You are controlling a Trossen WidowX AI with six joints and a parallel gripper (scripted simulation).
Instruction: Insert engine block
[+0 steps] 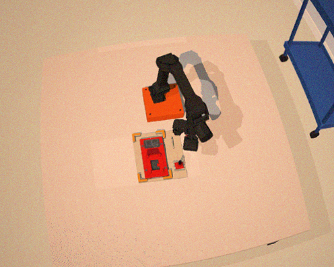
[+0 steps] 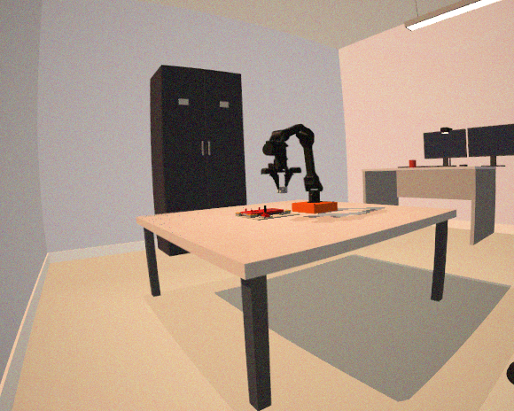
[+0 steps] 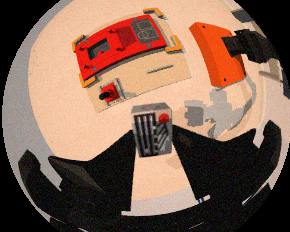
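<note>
The engine block point(image 3: 152, 131) is a grey block with dark slots on one side and a red round cap on top. My gripper point(image 2: 282, 189) point(image 3: 153, 131) is shut on it and holds it well above the table. In the top view the arm hides the block. The red car body point(image 1: 146, 160) point(image 2: 268, 210) point(image 3: 107, 61) lies between orange corner brackets on a tan board point(image 1: 175, 155) point(image 3: 142, 83). Its square opening point(image 1: 154, 165) point(image 3: 98, 48) shows dark and empty. The rib is too small to make out clearly. The gripper is off to the side of the board.
A small red part with a black knob point(image 1: 179, 164) point(image 3: 108, 94) stands on the board beside the car body. A thin slot-like mark point(image 1: 172, 142) point(image 3: 160, 69) is near it. The arm's orange base point(image 1: 165, 115) point(image 2: 315, 207) point(image 3: 212, 60) is close to the board.
</note>
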